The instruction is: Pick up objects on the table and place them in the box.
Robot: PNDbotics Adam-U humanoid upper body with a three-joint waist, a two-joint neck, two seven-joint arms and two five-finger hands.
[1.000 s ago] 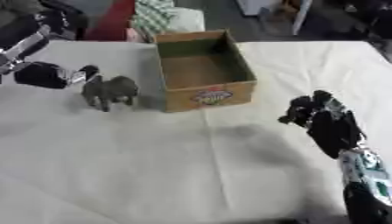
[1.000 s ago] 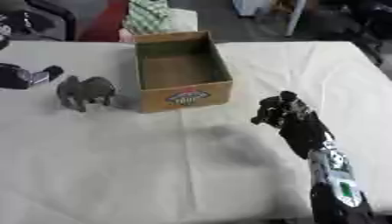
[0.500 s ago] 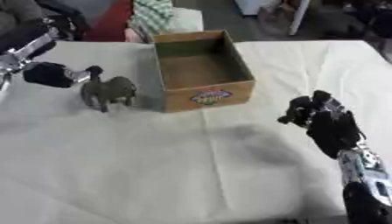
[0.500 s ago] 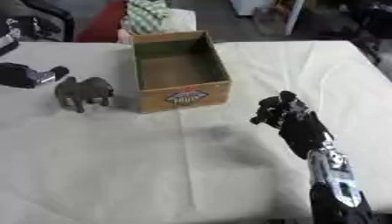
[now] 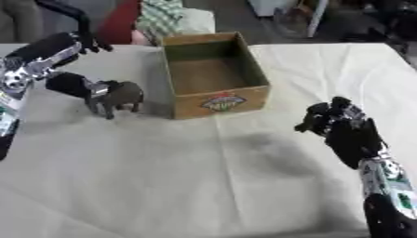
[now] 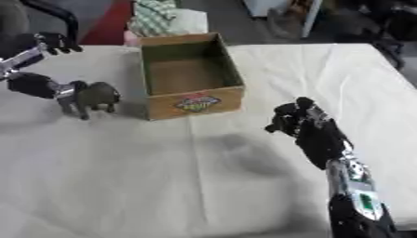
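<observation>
Now our left hand (image 5: 71,85) has closed the gap to the toy elephant (image 5: 118,95). A second ago it was already at the left end of the animal; half a second ago it was just beside it; at this moment a dark finger or thumb reaches the elephant's left end, with another part of the hand raised up and back toward the far left. We read the hand as spread around the toy's left side rather than pinching it, though contact at the near finger looks likely and we cannot tell if anything is curled behind the body.

The elephant stands upright on the bench (image 5: 204,176), just left of the cardboard box (image 5: 213,74), and it has not shifted between the views. The box is open at the top, and its inside shows only bare cardboard, so nothing appears to be placed yet.

Our right hand (image 5: 335,122) hangs over the right part of the bench with fingers curled and holding nothing, much where it was a second ago.

In our judgement the approach is finished and the grasp is the step in hand. The lift and the short carry right into the box remain.
</observation>
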